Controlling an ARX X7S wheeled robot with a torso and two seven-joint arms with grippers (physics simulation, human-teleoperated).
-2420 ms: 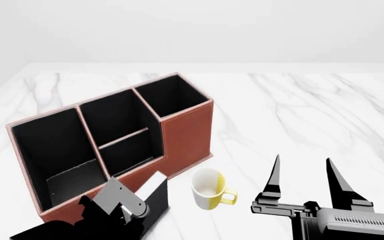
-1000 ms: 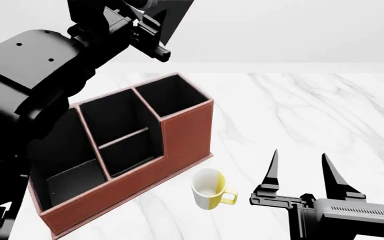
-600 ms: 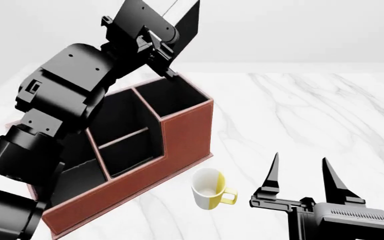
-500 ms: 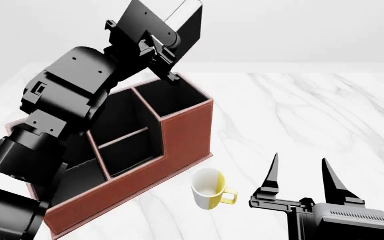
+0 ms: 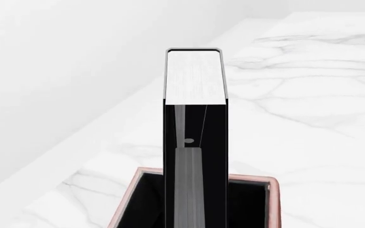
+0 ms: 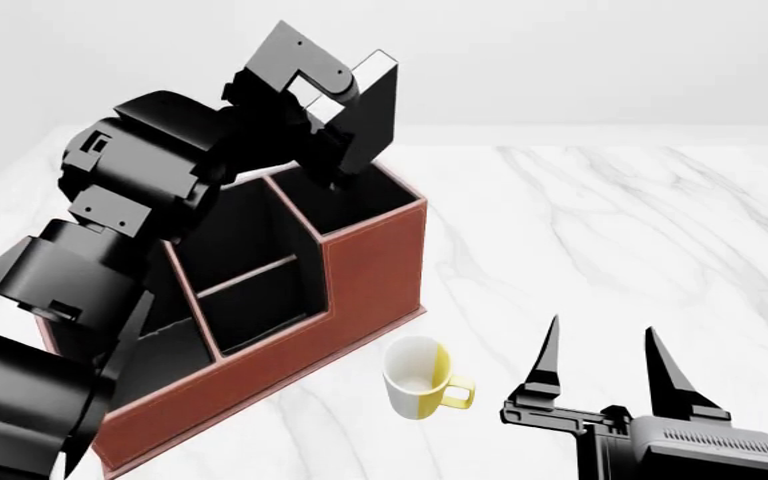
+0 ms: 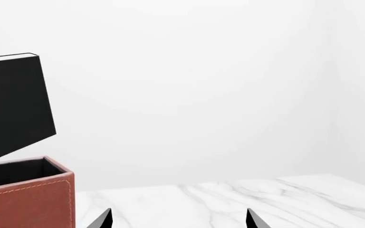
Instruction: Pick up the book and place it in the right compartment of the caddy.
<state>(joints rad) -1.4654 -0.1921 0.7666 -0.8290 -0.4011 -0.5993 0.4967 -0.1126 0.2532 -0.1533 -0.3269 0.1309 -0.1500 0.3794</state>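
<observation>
1. Black book (image 6: 364,115) lifted, clamped in left gripper (image 6: 320,105) jaws, tilted above caddy (image 6: 371,262) right compartment (image 6: 344,190).
2. Left: lower in, release.
3. Right gripper (image 6: 602,345) jaws wide, empty, low over worktop (image 6: 624,230).

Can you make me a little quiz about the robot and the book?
1. True or false: the book lies flat on the table.
2. What stands in front of the caddy: A a mug, B a plate, C a ball?
3. Fill in: the left gripper holds the book over the ____ compartment.

Key: 1 false, it is held up, tilted. 2 A, the mug. 3 right.
</observation>
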